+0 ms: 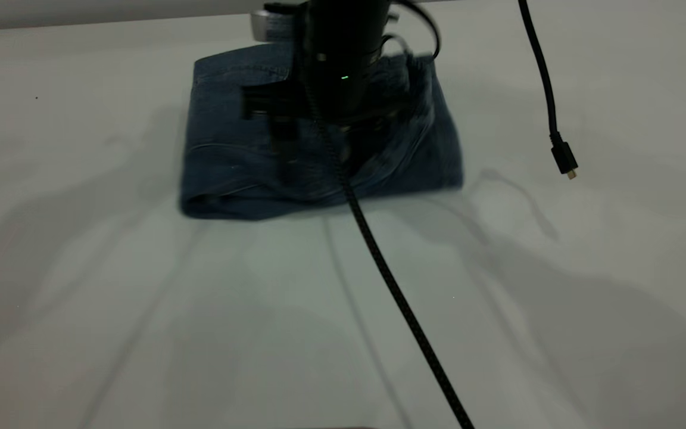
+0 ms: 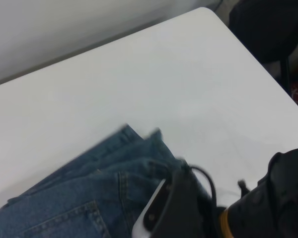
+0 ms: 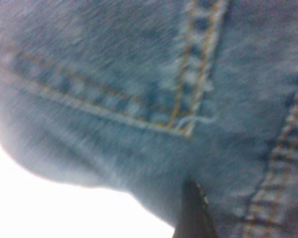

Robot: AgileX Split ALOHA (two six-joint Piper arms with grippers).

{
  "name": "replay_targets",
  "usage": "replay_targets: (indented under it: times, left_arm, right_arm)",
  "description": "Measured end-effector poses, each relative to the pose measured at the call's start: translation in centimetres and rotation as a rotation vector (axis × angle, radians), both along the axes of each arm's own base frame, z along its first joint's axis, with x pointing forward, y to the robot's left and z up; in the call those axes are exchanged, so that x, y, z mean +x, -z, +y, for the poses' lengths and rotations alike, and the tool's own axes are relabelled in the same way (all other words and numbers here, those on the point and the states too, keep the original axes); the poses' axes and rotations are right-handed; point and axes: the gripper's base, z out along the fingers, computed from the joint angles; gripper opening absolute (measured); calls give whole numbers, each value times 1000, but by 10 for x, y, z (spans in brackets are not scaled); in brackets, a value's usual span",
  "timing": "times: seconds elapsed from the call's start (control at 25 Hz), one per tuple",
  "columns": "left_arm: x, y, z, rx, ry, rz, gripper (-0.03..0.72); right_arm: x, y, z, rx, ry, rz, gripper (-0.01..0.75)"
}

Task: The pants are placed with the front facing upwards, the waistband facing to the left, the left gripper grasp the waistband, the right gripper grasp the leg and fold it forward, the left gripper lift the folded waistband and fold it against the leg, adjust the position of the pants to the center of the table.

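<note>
The blue denim pants lie folded into a compact bundle at the far middle of the white table. I cannot make out the waistband in the fold. My right gripper comes straight down from its black arm onto the middle of the bundle and looks motion-blurred. In the right wrist view the pants fill most of the frame, with tan pocket stitching pressed close to the camera. The left wrist view shows the pants near a table corner, with the right gripper and its white cylinder resting on them. My left gripper is out of view.
A braided black cable runs from the arm across the table to the near edge. Another black cable with a plug hangs above the table at the right. A dark chair stands beyond the table corner. The table's far edge lies just behind the pants.
</note>
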Motion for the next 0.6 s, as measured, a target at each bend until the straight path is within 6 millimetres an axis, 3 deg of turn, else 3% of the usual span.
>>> replay_targets:
  times: [0.2, 0.36, 0.44, 0.6]
  left_arm:
    - [-3, 1, -2, 0, 37, 28, 565]
    - [-6, 1, -3, 1, 62, 43, 565]
    - [-12, -4, -2, 18, 77, 29, 565]
    - [-38, -37, 5, 63, 99, -57, 565]
  right_arm:
    - [-4, -5, 9, 119, -43, 26, 434]
    - [1, -17, -4, 117, -83, 39, 434]
    - [6, -40, -13, 108, -119, 25, 434]
    - [12, -119, -28, 100, -221, -114, 425]
